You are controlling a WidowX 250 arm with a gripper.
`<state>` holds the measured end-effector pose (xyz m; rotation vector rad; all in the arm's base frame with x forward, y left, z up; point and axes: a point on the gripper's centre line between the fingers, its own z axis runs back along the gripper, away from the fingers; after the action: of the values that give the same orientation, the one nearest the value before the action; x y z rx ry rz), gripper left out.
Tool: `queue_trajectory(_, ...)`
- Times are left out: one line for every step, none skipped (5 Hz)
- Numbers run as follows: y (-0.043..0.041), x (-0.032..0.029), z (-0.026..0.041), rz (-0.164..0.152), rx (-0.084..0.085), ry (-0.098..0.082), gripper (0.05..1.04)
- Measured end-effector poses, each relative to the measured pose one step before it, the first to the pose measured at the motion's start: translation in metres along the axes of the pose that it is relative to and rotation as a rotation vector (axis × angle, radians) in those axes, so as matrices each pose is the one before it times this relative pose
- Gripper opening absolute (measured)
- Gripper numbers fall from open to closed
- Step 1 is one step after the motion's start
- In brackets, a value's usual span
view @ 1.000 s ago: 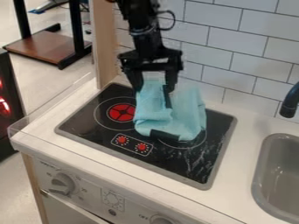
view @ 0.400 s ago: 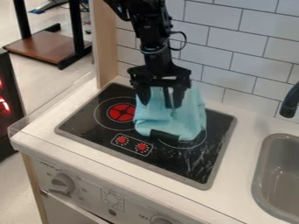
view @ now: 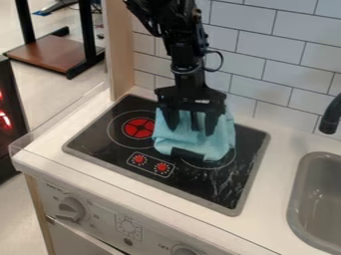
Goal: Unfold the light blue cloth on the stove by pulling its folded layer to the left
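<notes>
Blue cloth lies bunched on the stove; the claw, fingers spread, has shifted farther over the stove, seemingly better centred on the cloth, still ungripped.

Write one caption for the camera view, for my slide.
Black pincer over a light-blue cloth lying on a toy stove's cooktop.

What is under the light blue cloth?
The black cooktop, with part of a pale ring outline showing past the cloth's near edge. The rest beneath is covered, so anything else there cannot be told.
</notes>
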<state>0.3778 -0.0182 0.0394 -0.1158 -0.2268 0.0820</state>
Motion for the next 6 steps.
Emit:
queue_trajectory(0.00381, 0.00066, -0.00859, 0.0011, 0.019, 0.0029, 0.943)
queue_trajectory(0.00133, 0.00216, -0.00131, 0.0093, 0.0074, -0.0155, 0.64)
queue_trajectory(0.00036, 0.00224, 0.00027, -0.002, 0.0026, -0.0123, 0.374)
queue_trajectory(-0.0008, -0.00026, 0.0, -0.0019, -0.005, 0.0016, 0.194)
queue_trajectory(-0.00208, -0.00363, -0.00015, 0.0042, -0.0167, 0.0215, 0.087)
queue_trajectory(0.00546, -0.0015, 0.0088, 0.0276, -0.032, 0.0273, 0.056)
